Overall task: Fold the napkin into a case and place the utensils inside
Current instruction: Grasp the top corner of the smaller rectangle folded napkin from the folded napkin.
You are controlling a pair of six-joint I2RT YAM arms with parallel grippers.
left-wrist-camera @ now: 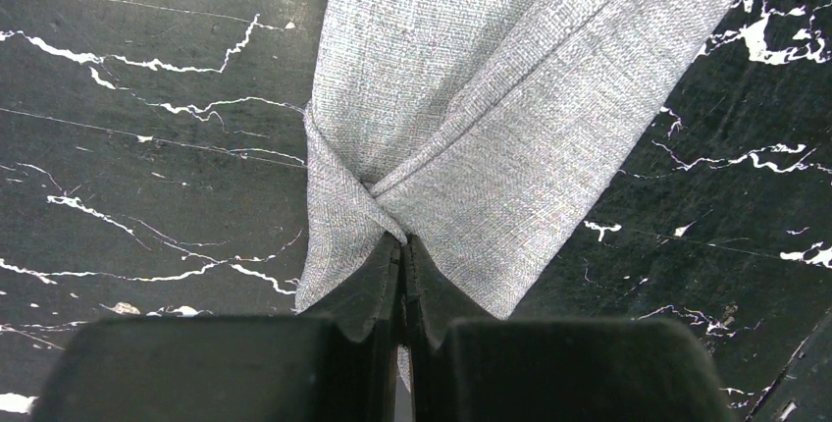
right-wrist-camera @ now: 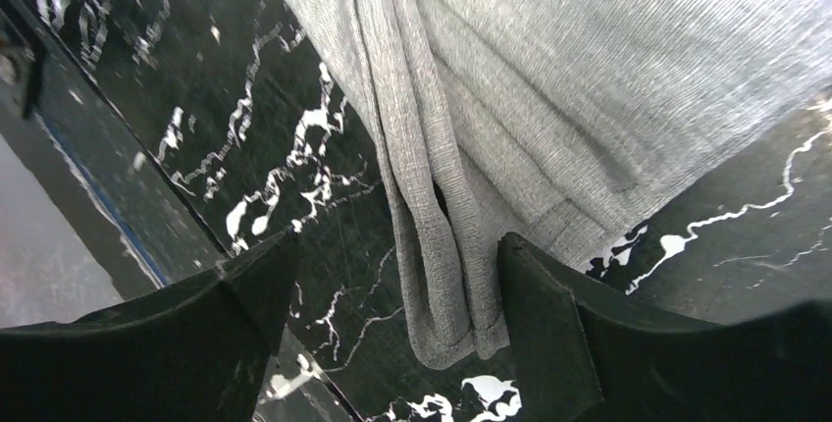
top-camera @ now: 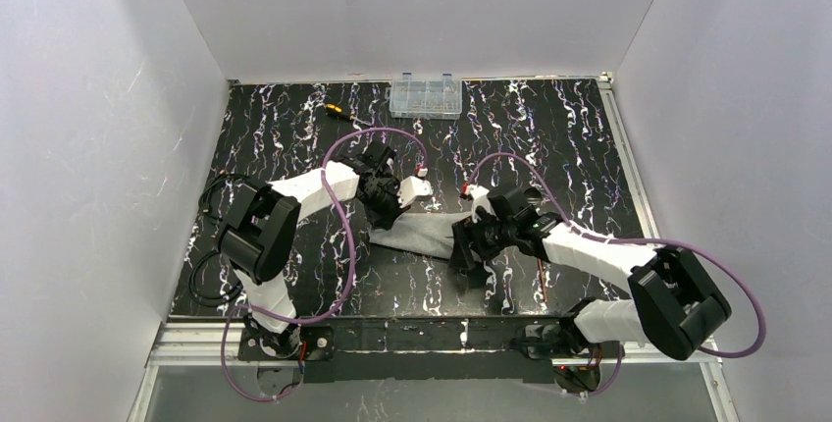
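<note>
The folded light-grey napkin lies as a narrow band on the black marbled table between the arms, one end pinched tight in the left end effector, the other bunched end between the parted fingers of the right end effector

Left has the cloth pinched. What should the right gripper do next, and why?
Probably close the right gripper: its jaws stand open either side of the bunched, layered end of the napkin, while the left gripper is already shut on the other end.
</note>
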